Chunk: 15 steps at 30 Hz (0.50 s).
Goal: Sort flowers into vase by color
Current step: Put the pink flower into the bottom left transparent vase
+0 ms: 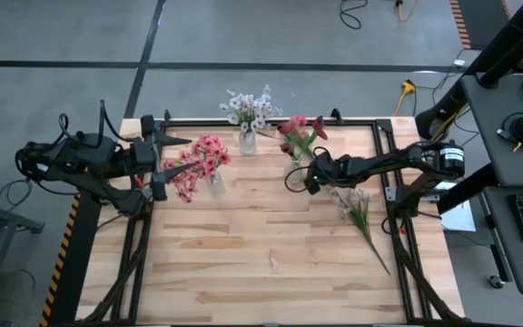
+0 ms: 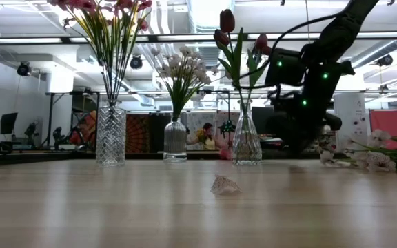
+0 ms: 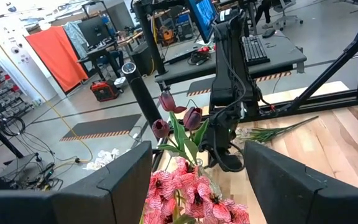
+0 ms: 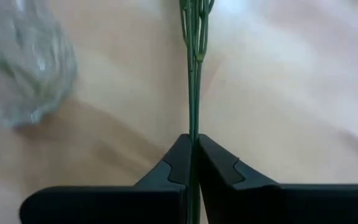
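Stem (image 4: 194,81), thin green plastic, is pinched in the right pincer (image 4: 193,163), clenched low on the stalk, presumably so the bloom end can be steered. Pincer sits just beside the clear glass vase with dark red tulips (image 1: 295,165). White-lilac spray (image 1: 357,211) lies flat on the wooden bench (image 1: 243,254), right of that vase, unsorted. Left pincer (image 1: 189,154), released, waits beside the pink blossom cluster (image 1: 198,165), left of it. White-bloom vase (image 1: 246,138) stands behind.

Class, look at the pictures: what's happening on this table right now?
A two-armed robot is sorting flowers into three glass vases. The right gripper has its jaws shut on a thin green stem beside the tulip vase. The left gripper waits, jaws open, by the pink flowers. A white-blossomed stem lies on the table.
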Available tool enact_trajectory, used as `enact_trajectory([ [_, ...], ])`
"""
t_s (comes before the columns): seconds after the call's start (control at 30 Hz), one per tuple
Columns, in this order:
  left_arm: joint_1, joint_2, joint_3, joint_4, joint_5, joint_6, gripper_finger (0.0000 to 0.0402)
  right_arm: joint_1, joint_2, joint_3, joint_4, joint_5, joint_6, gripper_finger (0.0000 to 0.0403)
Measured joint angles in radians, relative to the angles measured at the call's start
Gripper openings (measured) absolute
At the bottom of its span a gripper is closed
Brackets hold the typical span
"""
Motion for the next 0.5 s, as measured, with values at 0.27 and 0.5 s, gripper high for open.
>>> enact_trajectory([
  [0.27,0.000,0.002,0.000,0.000,0.001,0.000,0.0237,0.000,-0.141,0.000,-0.002,0.156,0.006,0.0013],
  [0.5,0.000,0.015,0.000,0.006,0.001,0.000,0.0237,0.001,-0.335,0.001,-0.016,0.302,-0.046,0.0013],
])
